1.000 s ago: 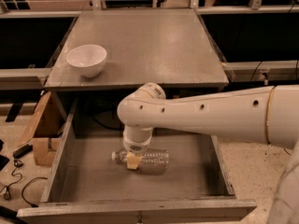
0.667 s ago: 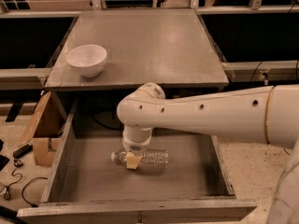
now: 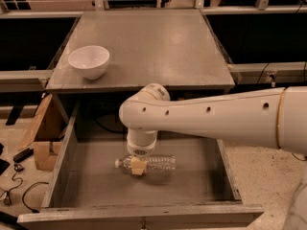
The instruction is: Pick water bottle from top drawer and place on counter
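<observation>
The drawer (image 3: 60,163) stands pulled out from under the desk (image 3: 158,42), and its grey floor and plain side walls show from above. The bottle (image 3: 160,165) lies on its side on the drawer floor, about midway between the drawer's left and right walls and a little nearer its front panel than its back. Its white cap (image 3: 117,163) points toward the drawer's left wall, and its ribbed clear body runs toward the right wall. The pincer (image 3: 139,166) is down inside the drawer, set on the bottle just behind the cap at the shoulder end, with a tan pad showing against the bottle's near side. The pincer is closed on the bottle, below the round white wrist. The bottle rests on the drawer floor, not lifted. The white arm (image 3: 216,116) reaches in from beyond the drawer's right wall, crosses over the drawer's right half and bends down at the wrist above the bottle. The desk lies behind the drawer, flat and grey with a slight shine. A white bowl (image 3: 89,61) stands upright on it, near the desk's front left corner, above the back left corner of the drawer. Outside the drawer's left wall a cardboard box (image 3: 42,131) sits on the floor, with dark cables (image 3: 19,193) near it.
</observation>
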You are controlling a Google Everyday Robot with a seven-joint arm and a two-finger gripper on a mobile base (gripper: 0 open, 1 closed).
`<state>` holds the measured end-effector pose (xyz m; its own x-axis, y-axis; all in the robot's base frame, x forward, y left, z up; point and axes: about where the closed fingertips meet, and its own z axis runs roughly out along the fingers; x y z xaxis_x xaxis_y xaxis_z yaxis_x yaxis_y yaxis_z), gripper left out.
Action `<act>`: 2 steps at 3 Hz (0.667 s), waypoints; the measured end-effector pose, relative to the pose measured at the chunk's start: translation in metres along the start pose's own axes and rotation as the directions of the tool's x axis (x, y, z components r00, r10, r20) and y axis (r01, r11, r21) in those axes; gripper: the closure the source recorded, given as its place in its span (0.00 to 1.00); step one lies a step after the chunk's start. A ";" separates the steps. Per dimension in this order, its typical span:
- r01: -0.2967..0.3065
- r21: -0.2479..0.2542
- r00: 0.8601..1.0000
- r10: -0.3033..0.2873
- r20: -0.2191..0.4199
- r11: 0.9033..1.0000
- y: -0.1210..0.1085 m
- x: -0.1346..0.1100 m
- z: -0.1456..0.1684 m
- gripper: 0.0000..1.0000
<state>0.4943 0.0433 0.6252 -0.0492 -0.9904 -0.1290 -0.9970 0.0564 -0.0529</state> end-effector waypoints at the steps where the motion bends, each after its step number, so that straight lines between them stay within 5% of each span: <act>1: 0.013 0.012 1.000 -0.013 0.000 1.000 -0.007 0.031 -0.065 1.00; 2: -0.013 -0.001 0.994 0.013 0.107 1.000 -0.024 0.060 -0.127 1.00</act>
<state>0.5081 -0.0334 0.7448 -0.0557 -0.9705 -0.2346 -0.9963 0.0693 -0.0505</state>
